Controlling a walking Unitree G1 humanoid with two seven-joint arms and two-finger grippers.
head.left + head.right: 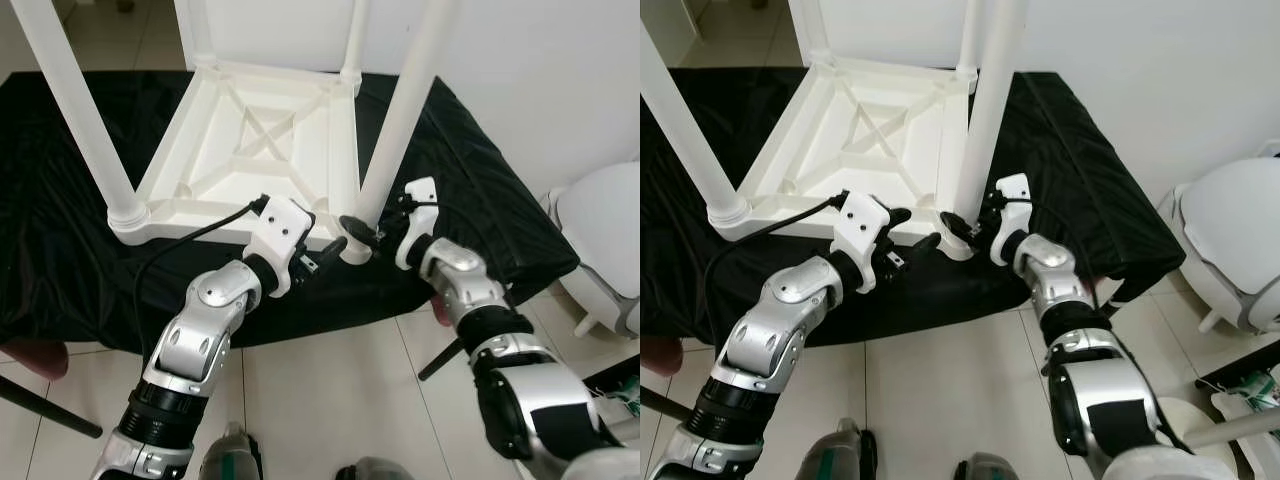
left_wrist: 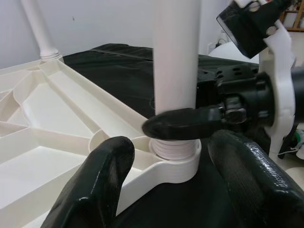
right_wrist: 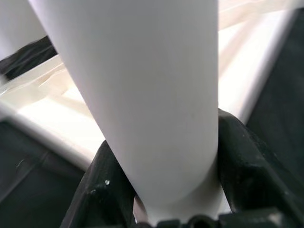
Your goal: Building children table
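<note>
The inverted tabletop (image 1: 250,150) is laid on a black cloth (image 1: 60,250). The near leg (image 1: 400,120) is clasped at its base by the right end effector (image 1: 965,228); the left end effector (image 1: 325,250), spread wide, is held just beside its socket (image 2: 173,161).

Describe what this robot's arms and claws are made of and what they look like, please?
Both arms are chunky silver segments joined by black ribbed rings. Each ends in a white plastic wrist block carrying a claw of two long, rounded black fingers: left claw, right claw. A black cable loops to the left wrist.
</note>
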